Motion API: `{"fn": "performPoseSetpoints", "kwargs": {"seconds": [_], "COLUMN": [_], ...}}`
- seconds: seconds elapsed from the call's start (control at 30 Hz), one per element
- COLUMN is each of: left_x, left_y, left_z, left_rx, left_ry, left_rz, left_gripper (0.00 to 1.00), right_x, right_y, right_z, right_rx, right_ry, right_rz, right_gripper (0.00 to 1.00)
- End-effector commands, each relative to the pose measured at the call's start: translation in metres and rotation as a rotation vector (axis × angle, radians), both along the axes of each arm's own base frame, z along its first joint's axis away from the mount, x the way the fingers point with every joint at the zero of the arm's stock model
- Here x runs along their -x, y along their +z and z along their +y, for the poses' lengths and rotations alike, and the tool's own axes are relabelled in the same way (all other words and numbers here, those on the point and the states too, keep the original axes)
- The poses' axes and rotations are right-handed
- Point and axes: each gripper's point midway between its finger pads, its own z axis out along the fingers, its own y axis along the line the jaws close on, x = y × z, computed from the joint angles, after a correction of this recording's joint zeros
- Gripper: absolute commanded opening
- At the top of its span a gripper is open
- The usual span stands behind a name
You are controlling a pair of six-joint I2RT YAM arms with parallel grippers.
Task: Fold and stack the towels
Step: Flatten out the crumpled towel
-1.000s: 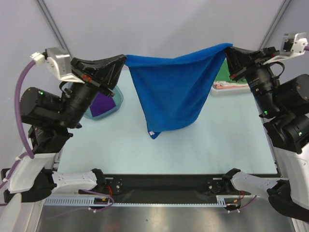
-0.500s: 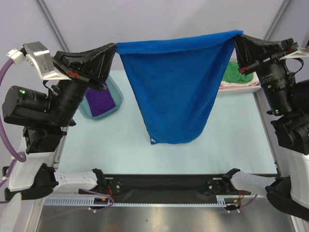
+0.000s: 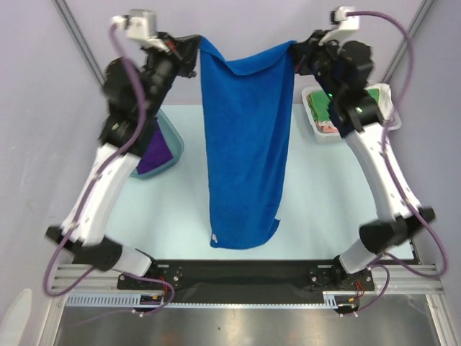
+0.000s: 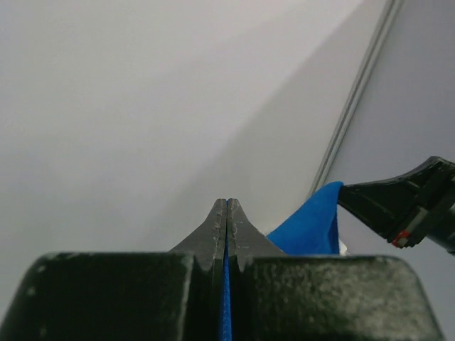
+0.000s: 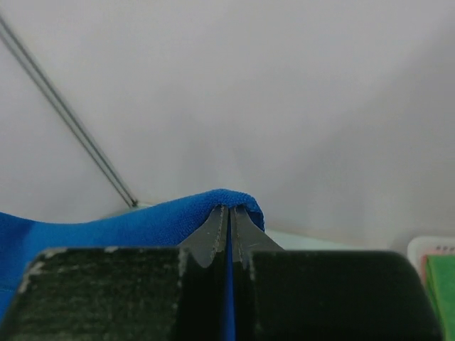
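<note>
From above, the blue towel (image 3: 245, 144) hangs over the middle of the table (image 3: 324, 202), held up by its two top corners; its long axis runs down, in this view from the far edge of the table toward the near edge; the bottom hem, with the white tag (image 3: 213, 238), lies close to the near edge. The left gripper (image 3: 196, 50) is closed tight on the top left corner, the right gripper (image 3: 294, 50) on the top right corner. At the left side of the table stands one bin (image 3: 179, 148) with the purple towel (image 3: 155, 153) inside; the left arm crosses over it and hides a part. At the far right corner of the table stands one tray (image 3: 324, 138) with the green towel (image 3: 317, 109) and a pinkish item (image 3: 328, 128); the right arm covers its middle. I count three towels (one blue, one purple, one green) and two grippers.

In the left wrist view, the fingers (image 4: 210, 234) are pressed together with only a thin blue strip between them; the towel's top edge goes across to the right gripper.

In the right wrist view, the fingers (image 5: 210, 234) pinch a blue fold that bulges over their tips; the tray's corner shows low at the right.
</note>
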Motion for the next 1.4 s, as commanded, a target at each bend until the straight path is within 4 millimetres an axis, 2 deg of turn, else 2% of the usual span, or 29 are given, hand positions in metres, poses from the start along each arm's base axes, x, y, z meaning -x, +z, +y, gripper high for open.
{"fn": "performPoseSetpoints", "kwargs": {"seconds": [0.0, 0.03, 0.07, 0.17, 0.2, 0.23, 0.27, 0.3, 0.37, 0.47, 0.53, 0.6, 0.63, 0.67, 0.77, 0.8, 0.83, 0.87, 0.9, 0.93, 0.97, 1.0, 1.03, 1.07, 1.1, 1.13, 1.2, 1.27, 1.37], "left_x": [-0.078, -0.115, -0.128, -0.181, -0.192, -0.202, -0.207, -0.224, -0.232, -0.233, -0.222, -0.208, -0.191, -0.180, -0.127, -0.110, -0.082, -0.067, -0.047, -0.036, -0.006, 0.012, 0.023, 0.045, 0.059, 0.069, 0.096, 0.111, 0.132], "left_y": [-0.067, -0.097, -0.097, -0.123, -0.127, -0.133, -0.121, -0.137, -0.134, -0.133, -0.123, -0.115, -0.106, -0.101, -0.080, -0.077, -0.065, -0.062, -0.056, -0.062, -0.041, -0.038, -0.042, -0.026, -0.025, -0.025, -0.011, -0.003, 0.016], "left_z": [-0.020, -0.018, -0.014, -0.001, 0.002, 0.008, 0.014, 0.019, 0.025, 0.029, 0.026, 0.020, 0.014, 0.012, 0.004, -0.005, -0.001, -0.002, -0.010, -0.011, -0.003, -0.010, -0.011, 0.002, -0.003, -0.002, 0.007, 0.012, 0.024], "left_rx": [0.042, 0.036, 0.051, 0.094, 0.100, 0.103, 0.120, 0.125, 0.143, 0.144, 0.132, 0.113, 0.101, 0.077, 0.034, 0.023, 0.018, -0.006, -0.016, -0.032, -0.031, -0.036, -0.045, -0.028, -0.031, -0.032, -0.004, 0.005, 0.030], "left_ry": [-0.066, -0.034, -0.019, 0.046, 0.060, 0.084, 0.102, 0.118, 0.120, 0.120, 0.084, 0.048, 0.030, 0.031, 0.006, -0.013, -0.017, -0.016, -0.039, -0.035, -0.038, -0.065, -0.077, -0.057, -0.084, -0.090, -0.115, -0.131, -0.144], "left_rz": [0.181, 0.239, 0.243, 0.306, 0.317, 0.332, 0.308, 0.337, 0.336, 0.328, 0.307, 0.290, 0.279, 0.262, 0.204, 0.191, 0.161, 0.140, 0.120, 0.128, 0.070, 0.058, 0.058, 0.016, 0.006, -0.001, -0.047, -0.071, -0.125], "left_gripper": [0.00, 0.00, 0.00, 0.00, 0.00, 0.00, 0.00, 0.00, 0.00, 0.00, 0.00, 0.00, 0.00, 0.00, 0.00, 0.00, 0.00, 0.00, 0.00, 0.00, 0.00, 0.00, 0.01, 0.00, 0.00, 0.00, 0.00, 0.00, 0.00], "right_x": [-0.066, -0.084, -0.095, -0.148, -0.158, -0.176, -0.183, -0.190, -0.203, -0.203, -0.198, -0.182, -0.174, -0.156, -0.125, -0.098, -0.085, -0.069, -0.040, -0.024, -0.010, 0.005, 0.035, 0.048, 0.063, 0.085, 0.112, 0.145, 0.172], "right_y": [-0.058, -0.064, -0.072, -0.109, -0.114, -0.130, -0.134, -0.139, -0.154, -0.161, -0.157, -0.141, -0.131, -0.106, -0.094, -0.077, -0.069, -0.056, -0.035, -0.033, -0.027, -0.023, -0.006, -0.003, 0.005, 0.019, 0.026, 0.045, 0.062], "right_z": [0.017, 0.008, 0.011, 0.011, 0.011, 0.013, 0.008, 0.008, 0.001, -0.005, -0.008, -0.012, -0.013, -0.017, -0.020, -0.021, -0.020, -0.022, -0.025, -0.020, -0.019, -0.018, -0.016, -0.014, -0.016, -0.020, -0.012, -0.015, -0.022], "right_rx": [-0.017, -0.030, -0.040, -0.036, -0.046, -0.047, -0.053, -0.065, -0.074, -0.072, -0.075, -0.079, -0.080, -0.084, -0.071, -0.067, -0.061, -0.051, -0.045, -0.038, -0.015, -0.005, -0.004, 0.015, 0.021, 0.014, 0.026, 0.007, -0.017], "right_ry": [0.089, 0.081, 0.102, 0.103, 0.114, 0.121, 0.126, 0.130, 0.126, 0.112, 0.108, 0.099, 0.102, 0.094, 0.090, 0.099, 0.103, 0.096, 0.099, 0.106, 0.104, 0.106, 0.113, 0.115, 0.113, 0.105, 0.130, 0.142, 0.147], "right_rz": [0.105, 0.109, 0.126, 0.175, 0.184, 0.204, 0.207, 0.214, 0.233, 0.242, 0.235, 0.223, 0.211, 0.173, 0.158, 0.124, 0.108, 0.076, 0.035, 0.031, 0.006, -0.003, -0.047, -0.061, -0.088, -0.125, -0.154, -0.208, -0.257], "right_gripper": [0.00, 0.00, 0.00, 0.00, 0.00, 0.00, 0.00, 0.00, 0.00, 0.00, 0.00, 0.00, 0.00, 0.00, 0.00, 0.00, 0.00, 0.00, 0.00, 0.00, 0.00, 0.00, 0.00, 0.00, 0.00, 0.00, 0.00, 0.00, 0.00]}}
